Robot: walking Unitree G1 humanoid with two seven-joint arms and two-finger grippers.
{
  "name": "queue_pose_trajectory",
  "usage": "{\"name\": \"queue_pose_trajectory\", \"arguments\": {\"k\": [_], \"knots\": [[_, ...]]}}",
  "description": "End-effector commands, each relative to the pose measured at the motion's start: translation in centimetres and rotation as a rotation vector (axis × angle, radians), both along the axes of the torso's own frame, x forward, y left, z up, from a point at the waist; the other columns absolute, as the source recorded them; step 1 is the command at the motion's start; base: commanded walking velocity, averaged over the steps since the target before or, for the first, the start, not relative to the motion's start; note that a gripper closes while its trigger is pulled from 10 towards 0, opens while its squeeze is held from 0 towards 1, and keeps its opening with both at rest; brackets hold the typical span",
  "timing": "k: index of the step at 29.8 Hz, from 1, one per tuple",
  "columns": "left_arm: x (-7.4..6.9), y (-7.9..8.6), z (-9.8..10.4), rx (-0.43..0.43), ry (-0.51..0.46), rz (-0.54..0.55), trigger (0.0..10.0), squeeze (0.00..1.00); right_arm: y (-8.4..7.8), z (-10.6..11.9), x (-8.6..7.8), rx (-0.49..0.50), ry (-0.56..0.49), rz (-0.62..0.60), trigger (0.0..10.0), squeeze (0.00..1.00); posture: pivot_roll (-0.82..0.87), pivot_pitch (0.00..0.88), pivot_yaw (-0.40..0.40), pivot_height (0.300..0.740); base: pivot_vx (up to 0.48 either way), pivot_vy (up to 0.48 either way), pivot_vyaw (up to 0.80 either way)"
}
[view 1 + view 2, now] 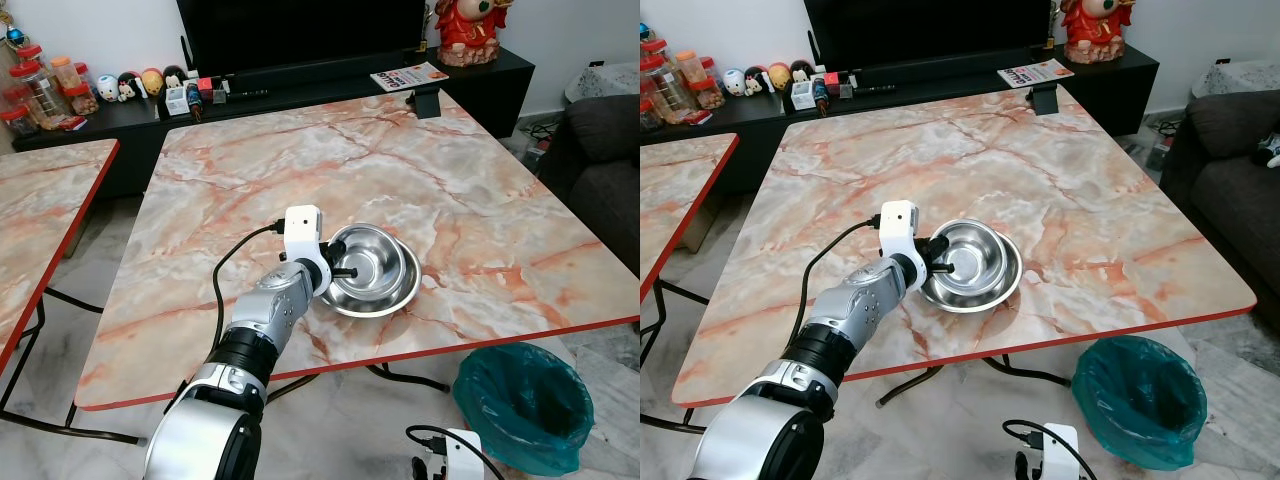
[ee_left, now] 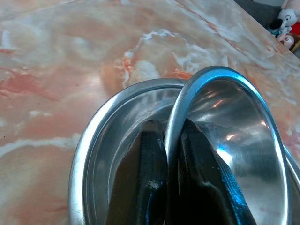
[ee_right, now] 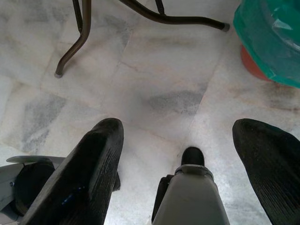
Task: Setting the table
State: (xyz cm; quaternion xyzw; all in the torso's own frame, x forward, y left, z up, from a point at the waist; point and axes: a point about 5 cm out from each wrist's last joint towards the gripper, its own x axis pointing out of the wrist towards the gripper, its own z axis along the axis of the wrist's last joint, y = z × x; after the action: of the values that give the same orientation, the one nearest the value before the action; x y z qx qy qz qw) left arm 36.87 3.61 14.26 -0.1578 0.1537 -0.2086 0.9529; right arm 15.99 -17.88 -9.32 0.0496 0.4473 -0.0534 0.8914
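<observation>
Here the left end effector point(image 2: 166, 187) is clenched on the rim of a stainless steel bowl point(image 2: 234, 136), one black finger inside the rim and one outside, and that bowl sits tilted inside a second steel bowl point(image 2: 93, 150) nested beneath it. The stacked bowls rest on the marble-patterned table point(image 1: 480, 190) with the red edge, near its front side and a little left of centre, with the silver left arm reaching up to them from below the table edge. The right end effector point(image 3: 187, 140) hangs low beside the robot with its fingers spread wide apart, holding nothing, above the pale tiled floor point(image 3: 154, 84). A bin lined with a teal bag point(image 1: 525, 405) stands on the floor just off the table's front right corner.
</observation>
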Motion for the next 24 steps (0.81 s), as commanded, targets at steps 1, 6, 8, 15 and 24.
{"name": "queue_pose_trajectory", "arguments": {"k": [1, 6, 8, 15, 24], "knots": [[-0.45, -1.79, -0.05, -0.010, 0.006, -0.032, 10.0, 0.00, 0.20, -0.04, -0.10, 0.007, -0.005, -0.013, 10.0, 0.00, -0.02, 0.000, 0.119, 0.728, 0.000, 0.000, 0.00], [-0.49, -1.84, -0.26, -0.004, 0.011, -0.032, 10.0, 0.00, 0.24, -0.02, -0.06, 0.009, -0.008, -0.015, 10.0, 0.00, -0.02, 0.000, 0.121, 0.728, 0.000, 0.000, 0.00], [-0.55, -1.80, -0.51, 0.001, 0.017, -0.029, 10.0, 0.00, 0.25, -0.04, -0.11, 0.009, -0.007, -0.018, 10.0, 0.00, -0.02, 0.000, 0.121, 0.728, 0.000, 0.000, 0.00], [-0.48, -1.81, -0.41, 0.001, 0.013, -0.028, 10.0, 0.00, 0.25, -0.10, -0.26, 0.010, -0.003, -0.021, 10.0, 0.00, -0.03, 0.000, 0.126, 0.728, 0.000, 0.000, 0.00], [-0.33, -1.63, -0.30, 0.010, 0.002, -0.009, 10.0, 0.00, 0.25, -0.06, -0.17, 0.010, -0.007, -0.020, 10.0, 0.00, -0.02, 0.000, 0.125, 0.728, 0.000, 0.000, 0.00]]}}
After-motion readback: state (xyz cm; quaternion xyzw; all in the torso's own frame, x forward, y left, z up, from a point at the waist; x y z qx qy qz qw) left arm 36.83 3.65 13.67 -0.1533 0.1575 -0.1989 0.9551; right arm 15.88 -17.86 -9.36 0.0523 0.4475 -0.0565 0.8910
